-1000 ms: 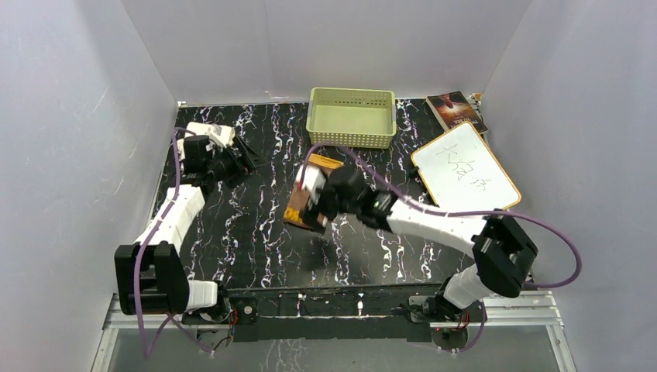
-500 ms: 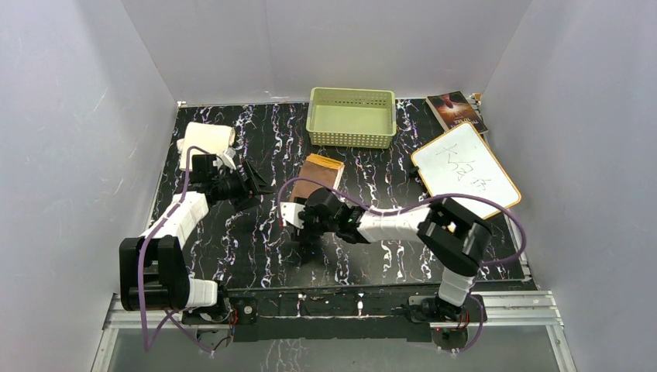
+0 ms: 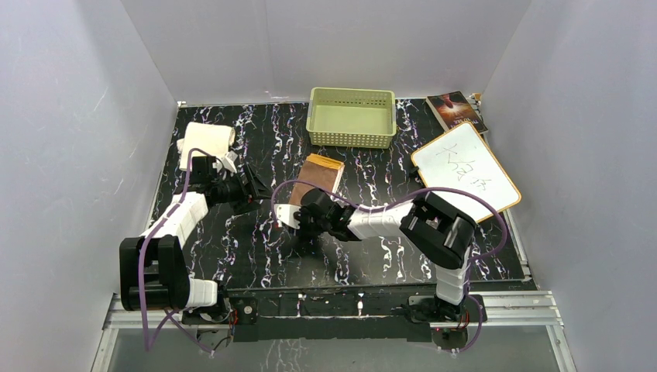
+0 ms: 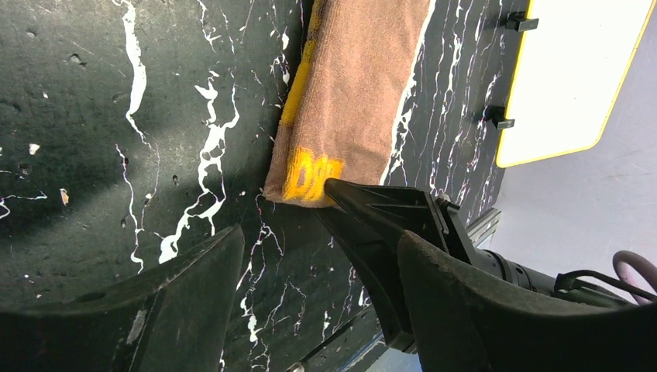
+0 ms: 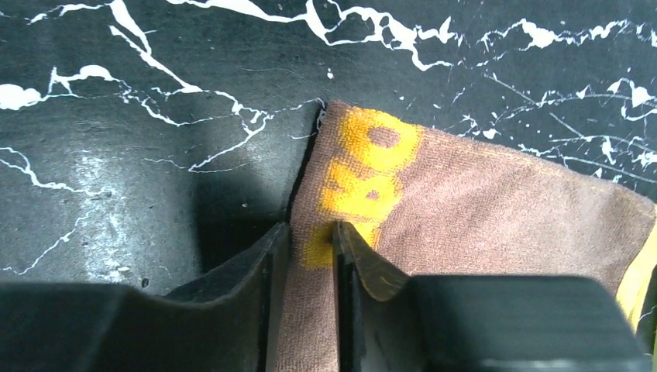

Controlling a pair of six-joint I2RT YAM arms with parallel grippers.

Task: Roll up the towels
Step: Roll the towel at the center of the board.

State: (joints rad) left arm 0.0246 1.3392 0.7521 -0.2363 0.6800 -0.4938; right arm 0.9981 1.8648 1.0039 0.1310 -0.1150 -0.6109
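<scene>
Flat brown towel (image 5: 496, 225), yellow edge stripe and yellow lettering

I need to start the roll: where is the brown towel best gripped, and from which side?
Grip the brown towel by its near short edge, at the yellow-lettered corner, from the near side. It lies flat, lengthwise near to far, so that end should lift and roll forward. The right gripper pinches there.
</scene>
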